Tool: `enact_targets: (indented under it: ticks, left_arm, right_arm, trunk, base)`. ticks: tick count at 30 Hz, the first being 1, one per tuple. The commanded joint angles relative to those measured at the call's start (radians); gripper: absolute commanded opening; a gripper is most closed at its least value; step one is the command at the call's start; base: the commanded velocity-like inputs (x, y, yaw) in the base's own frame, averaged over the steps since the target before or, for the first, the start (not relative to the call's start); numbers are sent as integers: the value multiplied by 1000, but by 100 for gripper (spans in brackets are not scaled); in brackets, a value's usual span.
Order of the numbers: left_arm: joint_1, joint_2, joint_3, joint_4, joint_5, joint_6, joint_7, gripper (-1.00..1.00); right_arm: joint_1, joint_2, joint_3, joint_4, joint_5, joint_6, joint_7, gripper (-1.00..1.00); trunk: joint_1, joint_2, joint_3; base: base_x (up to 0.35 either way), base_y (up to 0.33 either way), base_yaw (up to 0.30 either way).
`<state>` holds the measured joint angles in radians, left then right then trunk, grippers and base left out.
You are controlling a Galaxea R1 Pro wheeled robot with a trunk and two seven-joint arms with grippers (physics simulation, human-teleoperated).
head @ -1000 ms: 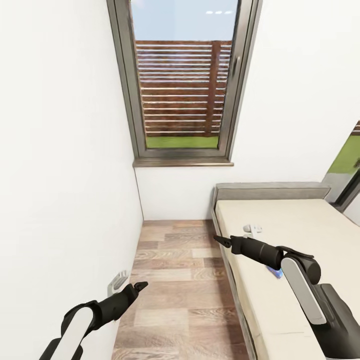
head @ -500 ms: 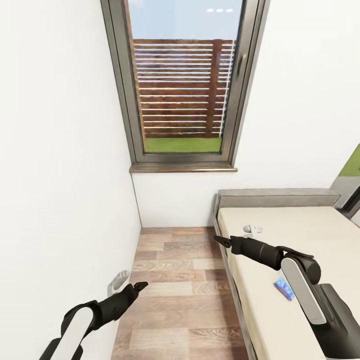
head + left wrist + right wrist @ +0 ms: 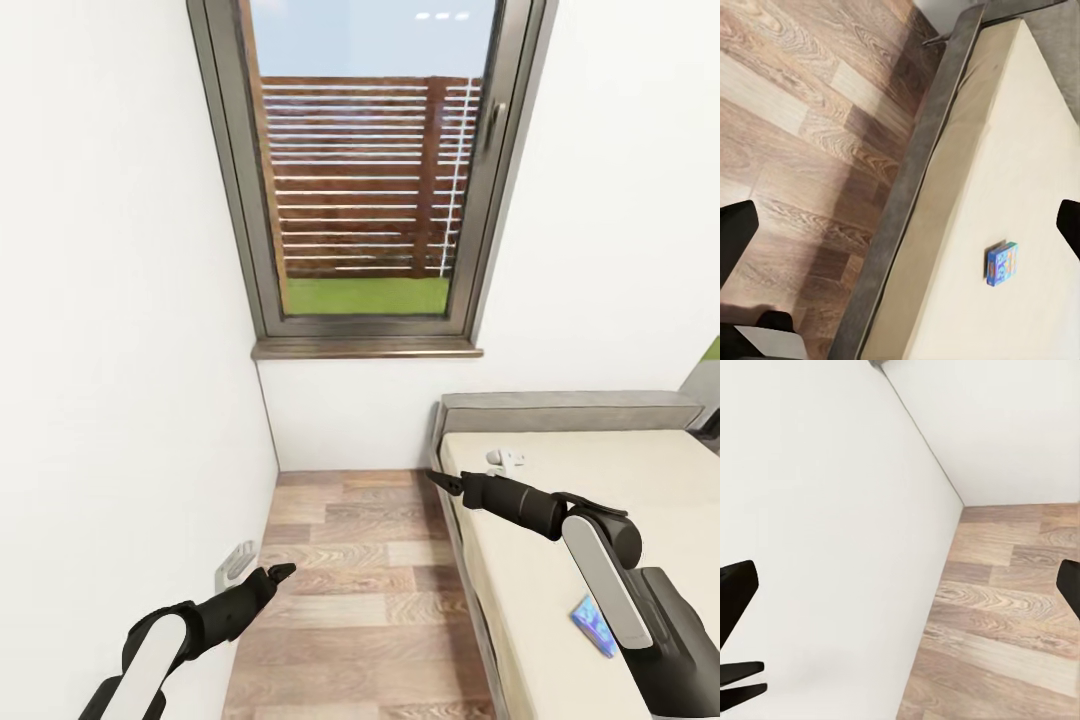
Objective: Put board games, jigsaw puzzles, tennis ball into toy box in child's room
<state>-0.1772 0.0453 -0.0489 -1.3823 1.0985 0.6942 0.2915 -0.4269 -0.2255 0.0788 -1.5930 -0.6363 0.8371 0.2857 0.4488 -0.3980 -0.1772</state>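
Note:
One blue board game (image 3: 593,625) lies flat on the cream bed (image 3: 560,600), beside my right forearm; in the left wrist view it is a small blue box (image 3: 1002,264) near the mattress middle. My right gripper (image 3: 441,479) hovers open over the bed's near edge, well short of the game. Low over the floor by the left wall, my left gripper (image 3: 279,572) is open too, its dark fingertips (image 3: 736,229) spread wide with nothing between them. The table, toy box, jigsaw puzzles and tennis ball are out of view.
A tall grey-framed window (image 3: 365,180) faces me above a sill. A white wall (image 3: 120,400) closes the left side. A narrow strip of wood plank floor (image 3: 360,590) runs between wall and bed frame (image 3: 916,176). The small white shape near the grey headboard (image 3: 570,410) is part of my own wrist.
The whole picture has shifted: window, bed and blue game sit lower and closer in the head view, so the camera moved. Both arms keep the same pose.

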Motion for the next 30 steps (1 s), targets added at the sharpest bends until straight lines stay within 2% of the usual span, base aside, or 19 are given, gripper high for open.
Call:
enact_targets:
  ticks: [1, 30]
  left_arm:
    - [-1, 1, -1, -1, 11, 1, 10, 100]
    - [-1, 1, -1, -1, 11, 1, 10, 100]
  right_arm:
    - [-1, 0, 0, -1, 4, 3, 4, 100]
    - [-5, 0, -1, -2, 3, 6, 2, 100]
  trunk:
    - [1, -2, -2]
    - [1, -2, -2]
  base:
    - [323, 0, 0]
    - [323, 0, 0]
